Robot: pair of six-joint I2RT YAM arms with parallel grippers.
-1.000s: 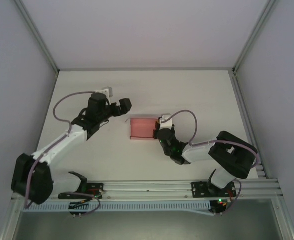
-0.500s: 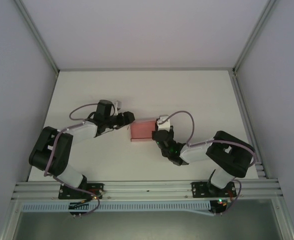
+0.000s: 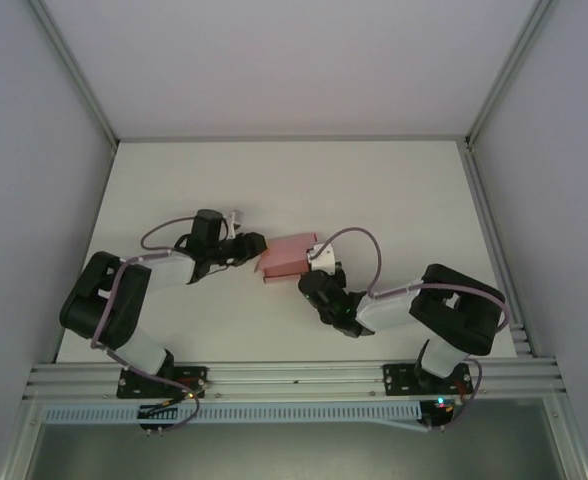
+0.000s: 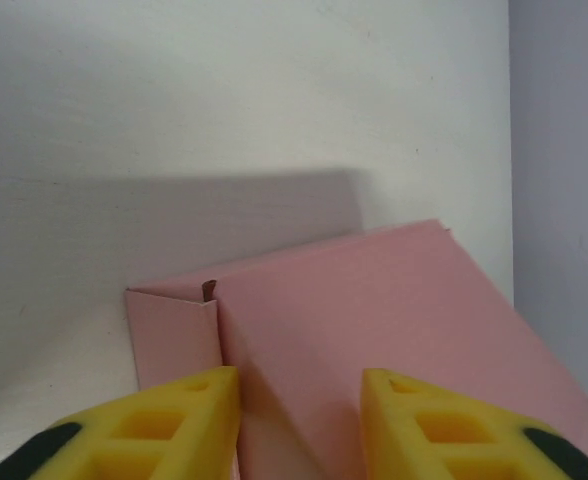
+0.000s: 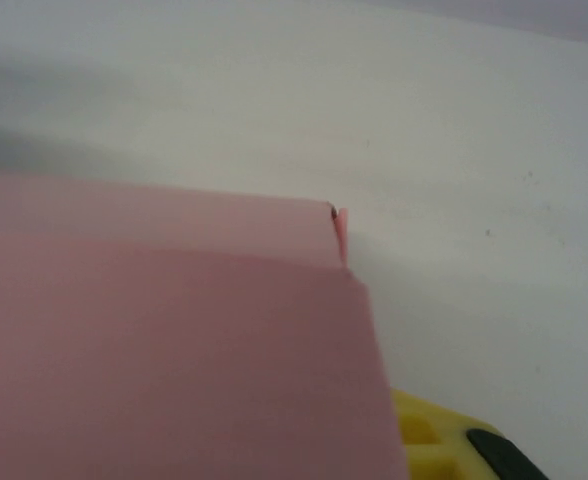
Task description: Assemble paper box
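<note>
The overhead camera sits above and behind the arms (image 3: pixel 164 268), looking down from pretty far off. It gets the whole table (image 3: pixel 394 190), with the arm bases (image 3: pixel 424 378) along the bottom edge of the frame. The left wrist cam is way down low, peering forward past its yellow fingers (image 4: pixel 189 415) at the bottom of the frame, super close to the paper box (image 4: pixel 374 330). The right wrist cam is even tighter, with one yellow finger (image 5: pixel 439 440) in the lower right corner. All three share that box and the bit of table around it.
</note>
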